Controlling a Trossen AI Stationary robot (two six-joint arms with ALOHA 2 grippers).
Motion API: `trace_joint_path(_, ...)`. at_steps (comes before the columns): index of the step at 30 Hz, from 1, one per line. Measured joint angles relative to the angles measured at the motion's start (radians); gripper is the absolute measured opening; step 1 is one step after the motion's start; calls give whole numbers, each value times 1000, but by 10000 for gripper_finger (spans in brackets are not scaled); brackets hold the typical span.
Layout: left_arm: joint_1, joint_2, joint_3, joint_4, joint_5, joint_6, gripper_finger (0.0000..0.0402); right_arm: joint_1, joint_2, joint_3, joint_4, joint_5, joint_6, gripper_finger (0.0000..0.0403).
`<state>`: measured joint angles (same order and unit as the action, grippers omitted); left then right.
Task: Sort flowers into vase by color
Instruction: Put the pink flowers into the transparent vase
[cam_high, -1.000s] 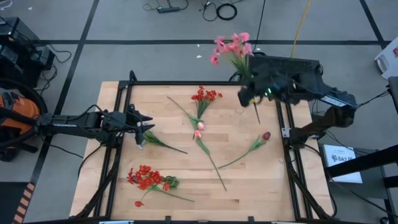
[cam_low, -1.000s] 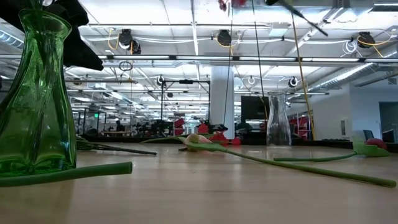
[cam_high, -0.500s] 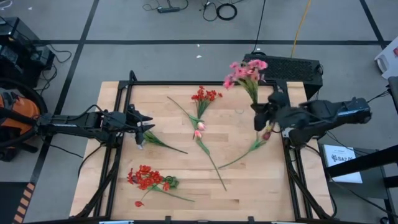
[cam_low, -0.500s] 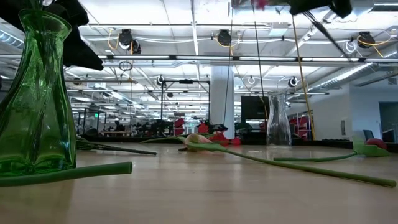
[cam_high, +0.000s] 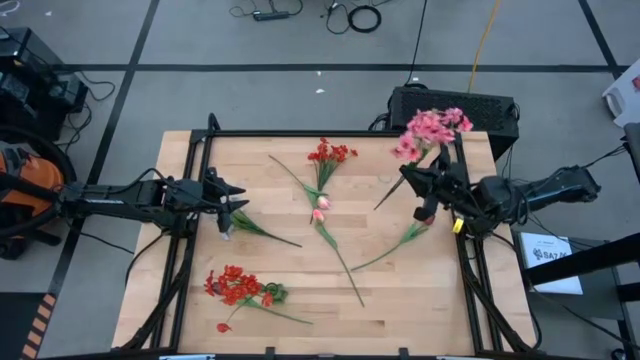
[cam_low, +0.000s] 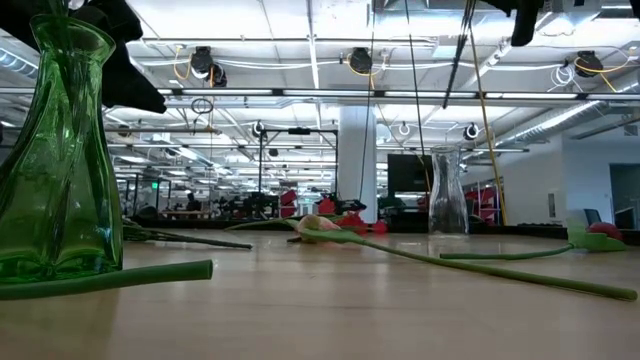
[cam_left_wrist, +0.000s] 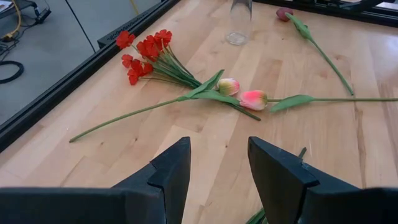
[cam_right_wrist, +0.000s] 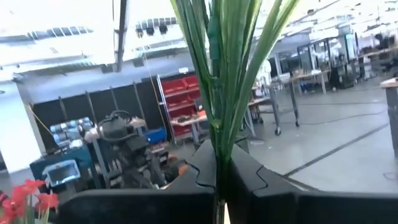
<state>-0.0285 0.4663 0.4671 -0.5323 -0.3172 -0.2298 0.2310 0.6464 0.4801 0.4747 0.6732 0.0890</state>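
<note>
My right gripper (cam_high: 418, 183) hovers over the table's far right part, shut on a bunch of pink flowers (cam_high: 432, 128). The bunch's stalk end (cam_high: 385, 200) slants toward the table's middle. My left gripper (cam_high: 232, 200) stands open at the table's left, with nothing between its fingers (cam_left_wrist: 174, 168). A clear vase (cam_low: 447, 190) stands on the far right part of the table. Red clusters (cam_high: 330, 152) stand in a green vase; pink tulips (cam_high: 320, 208), a maroon tulip (cam_high: 428, 217) and a red bunch (cam_high: 238, 285) lie flat on the wood. My right gripper pinches the pink bunch's green stalks (cam_right_wrist: 217, 143) between its two fingers, which come in from the table's right side and lie across the stalks. The bunch is lifted clear of the table. Its blooms point toward the far edge and its stalk end (cam_low: 452, 70) hangs below.
A leafy green stalk (cam_high: 262, 230) lies by the left gripper. Black frame rails (cam_high: 190, 250) run along the table's left, right and far sides. A black box (cam_high: 480, 105) sits beyond the far right corner.
My right gripper has come down and toward the table's near and right side, tipping as it went, and has stayed shut on the pink bunch. The bunch has swung from beyond the far edge to over the table's far right corner, blooms moving right, stalk end swinging toward the middle.
</note>
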Motion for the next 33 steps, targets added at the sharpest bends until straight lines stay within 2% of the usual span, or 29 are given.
trace_joint_path(5, 0, 0, 0, 0, 0, -1, 168, -9, 2, -38, 66, 12, -75, 0)
trace_joint_path(9, 0, 0, 0, 0, 0, 0, 168, -19, 0, -35, 193, 18, -231, 0)
trace_joint_path(14, 0, 0, 0, 0, 0, 0, 168, -26, 0, -35, 222, 168, -347, 0)
trace_joint_path(21, 0, 0, 0, 0, 0, 0, 168, -89, 34, -35, 124, 194, -311, 0)
trace_joint_path(30, 0, 0, 0, 0, 0, 0, 168, -188, 121, -35, 110, 186, -280, 0)
trace_joint_path(33, 0, 0, 0, 0, 0, 0, 168, -211, 153, -35, 76, 184, -207, 1)
